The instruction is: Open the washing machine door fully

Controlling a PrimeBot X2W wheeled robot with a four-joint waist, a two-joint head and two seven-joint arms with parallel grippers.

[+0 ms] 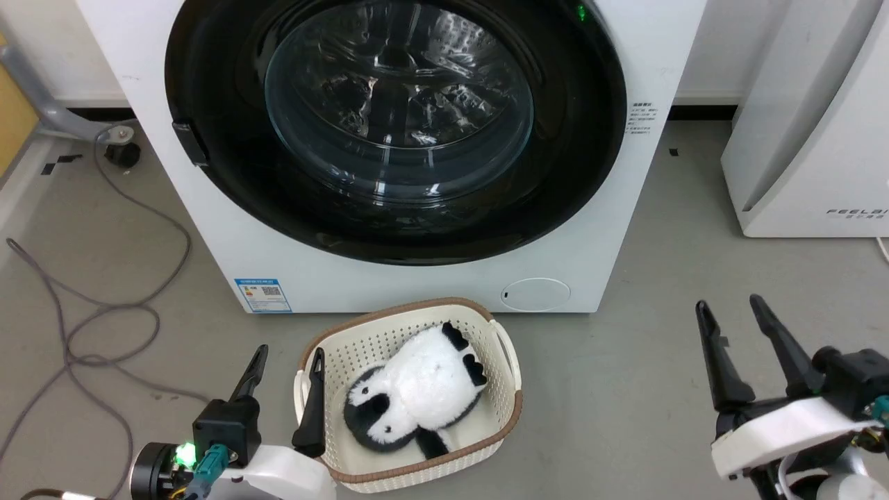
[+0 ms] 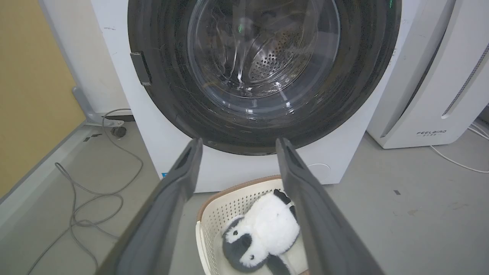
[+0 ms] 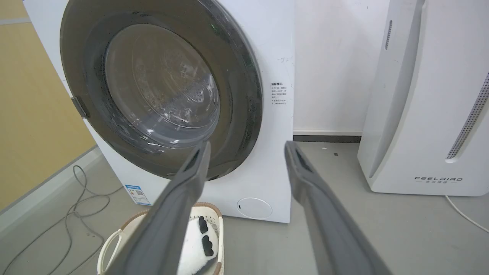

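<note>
Left pincer point(image 1: 291, 348) is nearest: fingers apart, holding nothing. Its inner finger overlaps the near-left rim of the basket point(image 1: 410, 303) in the head view; can't tell if they touch. Right pincer point(image 1: 728, 301) is also apart and empty, over bare floor, well clear of everything.

Washing machine door point(image 1: 399, 118) is ahead of and above both pincers, shut, flush with the front of the washing machine point(image 1: 229, 236). So we're at the approach step, no grasp yet.

Only grab feature I see is a small grey tab point(image 1: 191, 144) on the door's rim, up and slightly left of the left pincer. Hinge is likely on the opposite side. Next move, my read: left pincer lifts clear of the basket, goes forward to the tab, hooks it, then pulls back and sweeps toward the right pincer's side.

Clearances:
- Basket with plush penguin point(image 1: 417, 396) sits just right of the left pincer, below the door's lower rim. Door probably passes above it, not certain.
- White appliance point(image 1: 799, 139) beyond the right pincer may limit full swing.
- Right pincer should keep out of that arc.
- Cables point(image 1: 104, 305) lie on the floor left of the left pincer.
</note>
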